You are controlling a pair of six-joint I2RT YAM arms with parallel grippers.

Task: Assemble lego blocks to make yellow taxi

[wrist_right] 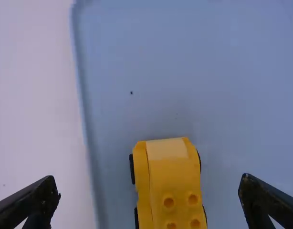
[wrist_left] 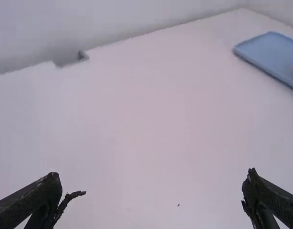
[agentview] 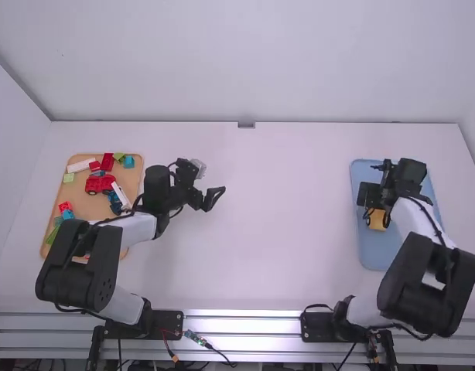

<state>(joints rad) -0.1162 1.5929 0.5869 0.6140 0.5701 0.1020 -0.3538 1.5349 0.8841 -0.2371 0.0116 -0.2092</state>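
Bench [agentview: 288, 232] in white before pale walls [agentview: 261, 62], orange tray [agentview: 87, 205] toward left edge, blue tray [agentview: 374, 253] toward right, wide stretch between, left fingers [agentview: 214, 199] spread, right fingers [agentview: 367, 195] spread

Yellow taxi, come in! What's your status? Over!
Left gripper open over the table. Right gripper open above the taxi. Taxi studs-up on the blue tray. Nothing seen blocking it.

The yellow car [wrist_right: 172, 183] runs off the right wrist view, the blue tray [wrist_left: 261, 52] off the left wrist view. The left arm [agentview: 87, 267] hides part of the tan tray [agentview: 87, 205].
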